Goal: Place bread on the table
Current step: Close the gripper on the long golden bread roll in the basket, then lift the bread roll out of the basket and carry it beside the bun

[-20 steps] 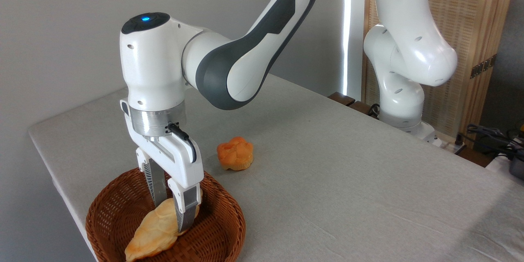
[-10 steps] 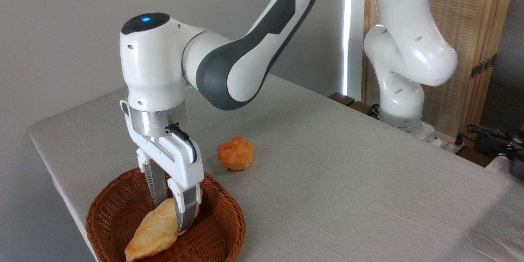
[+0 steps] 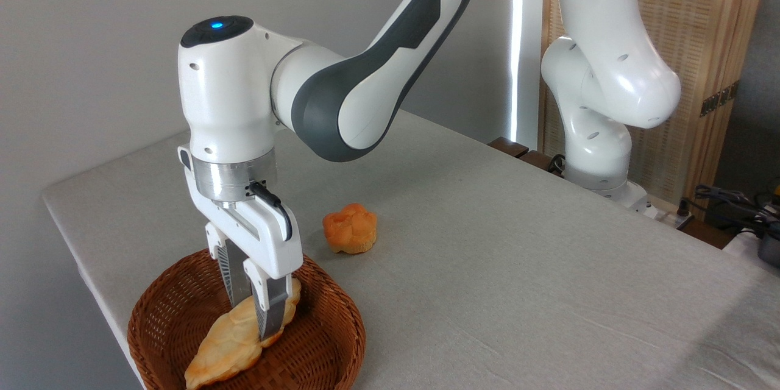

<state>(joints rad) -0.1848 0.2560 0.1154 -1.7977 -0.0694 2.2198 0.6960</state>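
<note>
The bread (image 3: 228,344), a long pale golden braided loaf, lies slanted inside the brown wicker basket (image 3: 159,292) at the front left corner of the table (image 3: 499,256). My gripper (image 3: 253,319) points straight down into the basket. Its two fingers are on either side of the loaf's upper right part, closing on it. The near fingertip (image 3: 269,329) covers part of the loaf, and the loaf's lower left end still rests in the basket.
A small round orange bun (image 3: 350,230) sits on the cloth just behind and right of the basket. The arm's base (image 3: 600,158) stands at the table's far right edge. The table's left edge runs close beside the basket.
The fingers have begun to draw together around the loaf, and the near finger has shifted left. The loaf's upper end has risen slightly. The arm has barely moved.
</note>
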